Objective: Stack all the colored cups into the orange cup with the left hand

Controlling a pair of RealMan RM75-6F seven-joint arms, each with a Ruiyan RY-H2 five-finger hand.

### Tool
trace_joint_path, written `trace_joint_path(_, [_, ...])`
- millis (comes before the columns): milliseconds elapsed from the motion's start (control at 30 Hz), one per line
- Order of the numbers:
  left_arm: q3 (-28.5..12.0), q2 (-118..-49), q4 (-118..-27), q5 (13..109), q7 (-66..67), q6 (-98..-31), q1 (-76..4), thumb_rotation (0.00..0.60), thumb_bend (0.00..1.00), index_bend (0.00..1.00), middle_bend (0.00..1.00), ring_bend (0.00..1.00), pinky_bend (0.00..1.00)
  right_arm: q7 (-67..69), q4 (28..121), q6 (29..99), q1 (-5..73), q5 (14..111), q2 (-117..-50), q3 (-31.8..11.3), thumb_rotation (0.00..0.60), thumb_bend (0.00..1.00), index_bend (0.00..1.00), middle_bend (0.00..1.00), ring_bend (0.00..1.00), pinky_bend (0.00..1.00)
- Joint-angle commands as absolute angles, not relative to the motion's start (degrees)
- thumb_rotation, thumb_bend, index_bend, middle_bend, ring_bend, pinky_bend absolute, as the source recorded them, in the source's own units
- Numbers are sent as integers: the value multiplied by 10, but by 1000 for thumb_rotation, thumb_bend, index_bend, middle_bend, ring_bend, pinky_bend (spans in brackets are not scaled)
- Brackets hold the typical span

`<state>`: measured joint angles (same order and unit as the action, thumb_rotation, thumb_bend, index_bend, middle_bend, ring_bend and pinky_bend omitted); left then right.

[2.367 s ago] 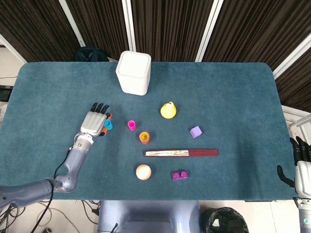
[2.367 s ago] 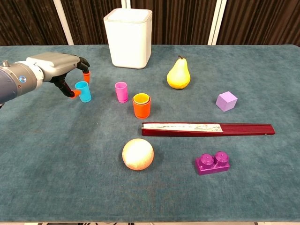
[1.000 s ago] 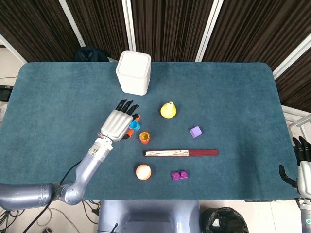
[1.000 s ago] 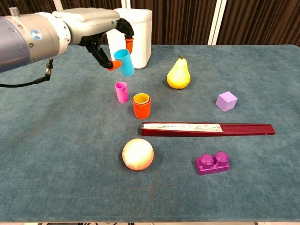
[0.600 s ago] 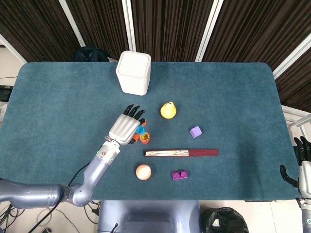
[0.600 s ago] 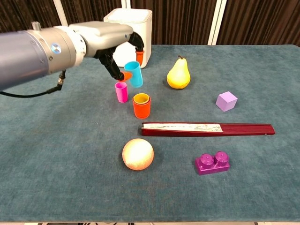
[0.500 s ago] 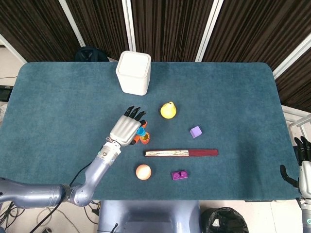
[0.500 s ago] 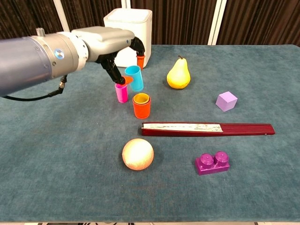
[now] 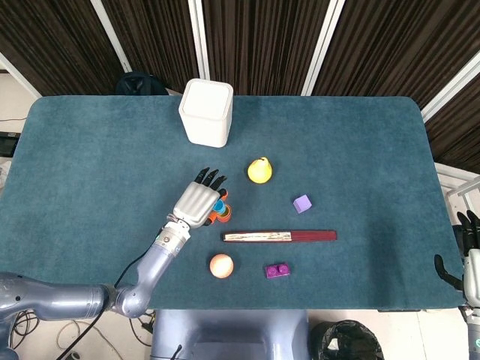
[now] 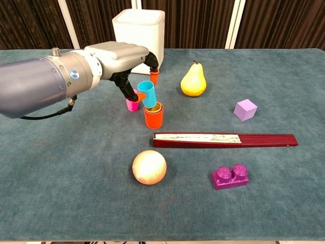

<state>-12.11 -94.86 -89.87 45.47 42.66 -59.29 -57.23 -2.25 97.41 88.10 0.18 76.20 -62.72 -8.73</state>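
The left hand (image 10: 124, 58) pinches the blue cup (image 10: 148, 94) over the orange cup (image 10: 153, 116), maybe touching; pink cup (image 10: 132, 104) still waits.

The left hand (image 9: 197, 202) covers little of the blue cup (image 9: 218, 204) from above. The pink cup (image 10: 132, 105) is half hidden behind its fingers. The right hand (image 9: 469, 251) is cut off by the edge.

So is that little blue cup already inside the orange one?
Not fully. The small blue plastic cup is tilted, pinched by the left robot hand, its base just at the rim of the orange plastic cup.
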Motion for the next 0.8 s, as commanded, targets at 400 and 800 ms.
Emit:
trace_joint_path(400, [-111,-972,-870,463,416,-584,-576,600,367,373,131,0,0,-20,973,882,1,764,-627,-87,600,430,36,0,63,0])
trace_joint_path(800, [-103,-951,-883,420,457,-588,-580,600,297,53,111,0,0,-21,975,882,1,763,-626,-88,600,430,36,0,63,0])
